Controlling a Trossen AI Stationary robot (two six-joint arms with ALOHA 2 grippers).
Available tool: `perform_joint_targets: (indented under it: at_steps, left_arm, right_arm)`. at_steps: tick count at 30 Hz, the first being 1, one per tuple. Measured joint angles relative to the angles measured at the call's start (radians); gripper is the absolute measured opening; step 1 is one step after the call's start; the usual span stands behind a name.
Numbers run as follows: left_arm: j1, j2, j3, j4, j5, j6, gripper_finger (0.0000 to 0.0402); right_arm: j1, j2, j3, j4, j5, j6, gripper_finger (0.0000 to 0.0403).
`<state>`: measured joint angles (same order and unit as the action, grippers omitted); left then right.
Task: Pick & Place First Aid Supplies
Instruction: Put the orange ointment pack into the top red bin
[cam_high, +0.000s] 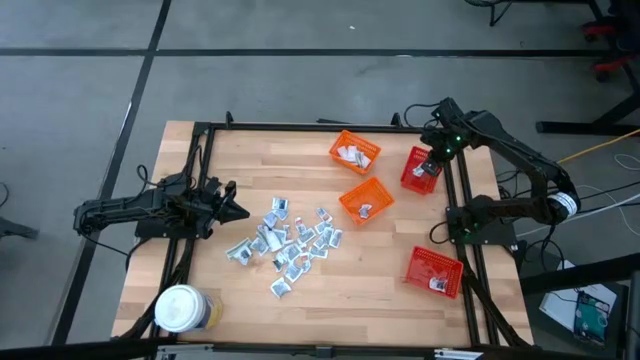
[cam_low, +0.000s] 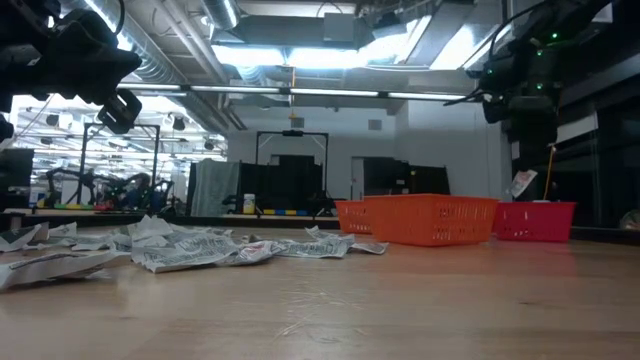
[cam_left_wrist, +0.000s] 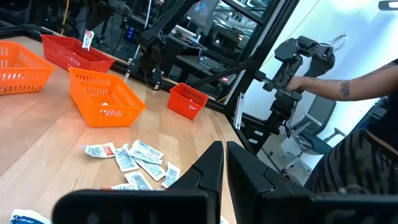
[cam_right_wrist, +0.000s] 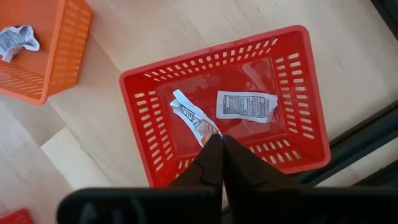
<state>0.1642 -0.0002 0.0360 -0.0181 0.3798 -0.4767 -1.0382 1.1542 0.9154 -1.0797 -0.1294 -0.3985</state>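
Note:
Many small silvery-white sachets (cam_high: 290, 240) lie in a loose pile on the wooden table's middle. My right gripper (cam_right_wrist: 219, 142) is shut on one narrow sachet (cam_right_wrist: 194, 119) above the red basket (cam_high: 420, 170) at the far right. That basket holds another flat sachet (cam_right_wrist: 246, 104) on its floor. In the low view the held sachet (cam_low: 523, 183) hangs over the red basket (cam_low: 537, 220). My left gripper (cam_high: 238, 210) waits shut and level at the table's left side, beside the pile, touching nothing. My right gripper pinches the narrow sachet by one end (cam_right_wrist: 210, 133) between its two fingertips. The fingers come from above, pointing steeply down. The sachet hangs below them, clear of the red basket's floor and walls.
Two orange baskets (cam_high: 355, 152) (cam_high: 366, 198) stand at the far middle, the farther with several sachets inside, the nearer with one. A second red basket (cam_high: 435, 270) sits at the near right. A white-lidded jar (cam_high: 180, 308) stands at the near left. A person's arm (cam_left_wrist: 348, 87) shows beyond the table.

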Motion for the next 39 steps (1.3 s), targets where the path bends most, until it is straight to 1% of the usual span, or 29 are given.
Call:
perform_joint_targets:
  at_steps: [9,12,15,22,26,32,35,39]
  left_arm:
    - [0.000,0.000,0.000,0.000,0.000,0.000,0.0016]
    - [0.000,0.000,0.000,0.000,0.000,0.000,0.0015]
    - [0.000,0.000,0.000,0.000,0.000,0.000,0.0015]
    - [0.000,0.000,0.000,0.000,0.000,0.000,0.0015]
    - [0.000,0.000,0.000,0.000,0.000,0.000,0.0015]
    - [0.000,0.000,0.000,0.000,0.000,0.000,0.0016]
    - [0.000,0.000,0.000,0.000,0.000,0.000,0.0015]
    - [0.000,0.000,0.000,0.000,0.000,0.000,0.0015]
  right_arm:
    - [0.000,0.000,0.000,0.006,-0.002,-0.002,0.0015]
    - [0.000,0.000,0.000,0.007,-0.002,0.002,0.0025]
    - [0.000,0.000,0.000,0.013,-0.003,0.009,0.0052]
    - [0.001,0.000,0.000,0.013,-0.004,0.031,0.0139]
    - [0.002,0.001,0.000,0.019,-0.005,0.105,0.0166]
    - [0.042,0.001,0.000,0.038,-0.007,0.190,0.0172]
    - [0.088,0.001,0.000,0.051,-0.030,0.219,0.0168]
    - [0.173,0.001,0.000,0.084,-0.031,0.277,0.0166]
